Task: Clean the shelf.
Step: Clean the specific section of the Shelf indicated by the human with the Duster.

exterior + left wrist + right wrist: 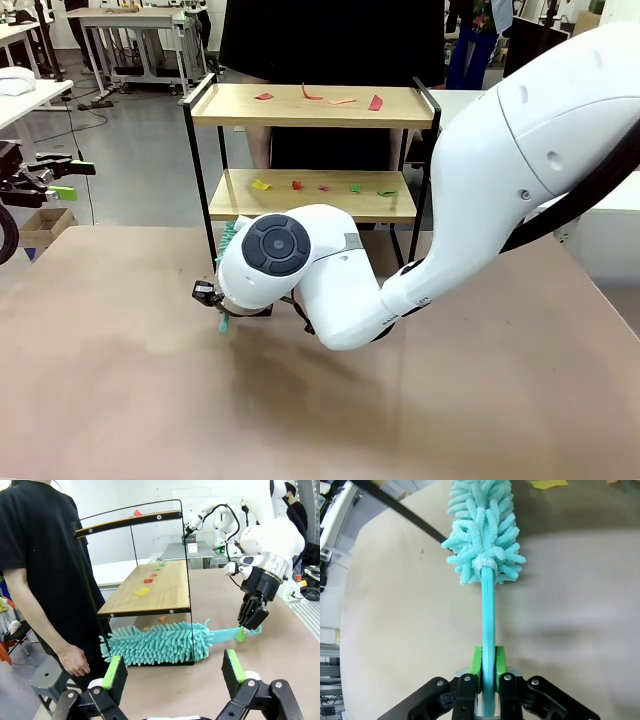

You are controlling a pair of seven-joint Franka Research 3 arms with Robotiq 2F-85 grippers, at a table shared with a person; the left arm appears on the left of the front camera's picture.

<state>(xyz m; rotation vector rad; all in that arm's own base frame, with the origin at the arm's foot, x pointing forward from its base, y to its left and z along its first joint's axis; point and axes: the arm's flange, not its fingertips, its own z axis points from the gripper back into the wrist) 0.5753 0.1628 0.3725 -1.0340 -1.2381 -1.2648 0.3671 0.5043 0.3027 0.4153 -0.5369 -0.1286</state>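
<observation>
no text, label, brand, number or sign can be read on anything.

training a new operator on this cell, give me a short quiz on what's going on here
1. True or false: the right gripper is shut on the handle of the teal duster.
2. Where does the duster's head lie? A) on the top board B) on the table, under the lower board of the shelf C) in the person's hand
3. Fill in: the left gripper is ____.
Key: 1 true; 2 B; 3 open.
</observation>
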